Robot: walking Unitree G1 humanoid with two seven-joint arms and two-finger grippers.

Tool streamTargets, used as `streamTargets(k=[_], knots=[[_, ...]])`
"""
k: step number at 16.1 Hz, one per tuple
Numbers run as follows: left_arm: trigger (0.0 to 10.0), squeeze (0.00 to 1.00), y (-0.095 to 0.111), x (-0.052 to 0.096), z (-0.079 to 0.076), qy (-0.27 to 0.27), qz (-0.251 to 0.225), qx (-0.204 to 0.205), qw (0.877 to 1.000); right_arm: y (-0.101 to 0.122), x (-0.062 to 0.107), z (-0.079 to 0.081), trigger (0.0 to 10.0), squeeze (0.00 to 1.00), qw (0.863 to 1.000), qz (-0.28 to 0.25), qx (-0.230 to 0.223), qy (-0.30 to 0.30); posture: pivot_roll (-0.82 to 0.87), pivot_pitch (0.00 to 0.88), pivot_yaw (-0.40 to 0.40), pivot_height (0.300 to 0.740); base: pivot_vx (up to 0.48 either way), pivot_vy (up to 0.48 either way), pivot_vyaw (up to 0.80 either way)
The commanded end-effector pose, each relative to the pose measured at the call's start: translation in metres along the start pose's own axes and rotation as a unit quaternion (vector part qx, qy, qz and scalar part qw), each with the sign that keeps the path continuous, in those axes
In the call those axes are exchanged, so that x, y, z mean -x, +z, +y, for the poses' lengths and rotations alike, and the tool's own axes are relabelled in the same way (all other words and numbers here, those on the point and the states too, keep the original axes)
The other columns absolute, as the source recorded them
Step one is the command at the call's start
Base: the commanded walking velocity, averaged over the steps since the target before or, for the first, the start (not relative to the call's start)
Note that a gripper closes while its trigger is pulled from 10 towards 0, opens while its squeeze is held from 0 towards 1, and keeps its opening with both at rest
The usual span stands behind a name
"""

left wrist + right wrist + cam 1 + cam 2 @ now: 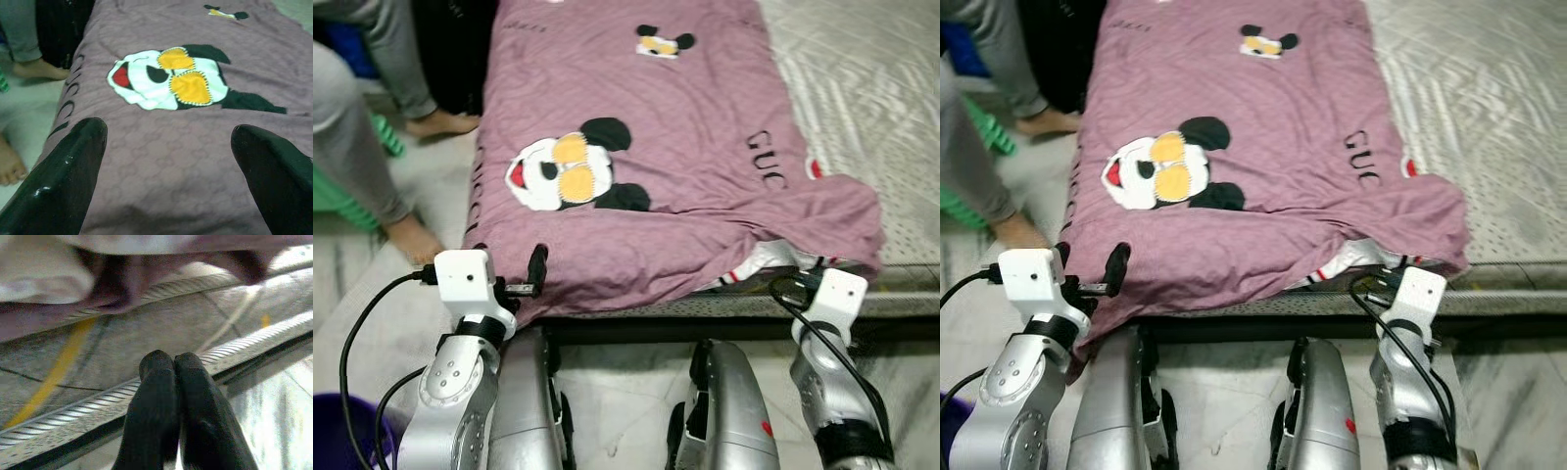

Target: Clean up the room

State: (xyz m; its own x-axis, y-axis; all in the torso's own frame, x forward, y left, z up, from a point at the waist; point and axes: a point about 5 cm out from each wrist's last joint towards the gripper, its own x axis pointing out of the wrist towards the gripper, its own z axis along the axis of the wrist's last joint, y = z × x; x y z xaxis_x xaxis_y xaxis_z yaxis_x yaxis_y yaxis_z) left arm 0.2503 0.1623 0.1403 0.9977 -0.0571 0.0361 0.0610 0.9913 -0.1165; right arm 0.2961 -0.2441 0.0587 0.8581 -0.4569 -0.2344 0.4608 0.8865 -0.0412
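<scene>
Purple cloth, the blanket (666, 147) spread over the mattress (871, 88), looks soft, light and floppy. My left claw (168, 161) is spread over its near corner, my best pinch point; my right claw (173, 382) is pressed together, empty, at the mattress edge.

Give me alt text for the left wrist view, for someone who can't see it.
A mauve blanket printed with a cartoon mouse face in yellow sunglasses lies spread out ahead of the left gripper, whose two black fingers stand wide apart over it. A person's bare feet rest on the pale floor beside the blanket's edge.
</scene>
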Motion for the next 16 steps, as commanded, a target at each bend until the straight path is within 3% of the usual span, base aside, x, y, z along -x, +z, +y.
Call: streamTargets(k=[1,3,5,8,9,11,12,13,16], knots=[[10.0,0.0,-0.004,0.002,0.003,0.004,0.007,-0.004,1.0,-0.005,0.005,-0.009,0.0,0.0,1.0,0.011,0.009,0.0,0.08,0.178,-0.012,0.548,0.0,0.0,0.0],[10.0,0.0,-0.005,0.0,0.003,0.002,0.005,-0.003,1.0,-0.007,0.016,-0.018,0.0,0.0,1.0,0.022,0.02,0.003,0.07,0.172,-0.013,0.548,0.0,0.0,0.0],[10.0,0.0,-0.004,-0.002,0.003,0.001,0.003,-0.002,1.0,-0.001,0.015,-0.025,0.0,0.0,0.999,0.01,0.038,-0.004,0.07,0.169,-0.012,0.548,0.0,0.0,0.0],[10.0,0.0,-0.004,-0.006,-0.001,-0.006,-0.002,0.002,1.0,0.038,0.004,-0.017,6.3,0.0,0.996,-0.072,0.05,0.006,0.06,0.159,-0.005,0.548,0.0,0.0,0.0],[10.0,0.0,-0.004,-0.007,-0.002,-0.007,-0.002,0.002,1.0,0.046,0.004,-0.011,10.0,0.0,0.995,-0.083,0.046,0.017,0.05,0.156,-0.003,0.548,0.0,0.0,0.0],[10.0,0.0,-0.004,-0.009,-0.002,-0.01,-0.003,0.002,1.0,0.047,0.006,-0.006,10.0,0.0,0.994,-0.085,0.049,0.037,0.05,0.154,-0.003,0.548,0.0,0.0,0.0],[10.0,0.0,-0.004,-0.009,-0.002,-0.009,-0.004,0.002,1.0,0.045,0.008,-0.006,10.0,0.18,0.994,-0.084,0.053,0.035,0.05,0.154,-0.003,0.548,0.0,0.0,0.0],[10.0,0.0,-0.004,-0.01,-0.001,-0.009,-0.005,0.002,1.0,0.044,0.009,-0.006,10.0,1.0,0.994,-0.084,0.051,0.037,0.05,0.155,-0.003,0.548,0.0,0.0,0.0],[10.0,0.0,-0.005,-0.009,-0.002,-0.01,-0.005,0.003,1.0,0.038,0.012,-0.007,10.0,1.0,0.993,-0.084,0.066,0.043,0.05,0.155,0.0,0.548,0.0,0.0,0.0]])
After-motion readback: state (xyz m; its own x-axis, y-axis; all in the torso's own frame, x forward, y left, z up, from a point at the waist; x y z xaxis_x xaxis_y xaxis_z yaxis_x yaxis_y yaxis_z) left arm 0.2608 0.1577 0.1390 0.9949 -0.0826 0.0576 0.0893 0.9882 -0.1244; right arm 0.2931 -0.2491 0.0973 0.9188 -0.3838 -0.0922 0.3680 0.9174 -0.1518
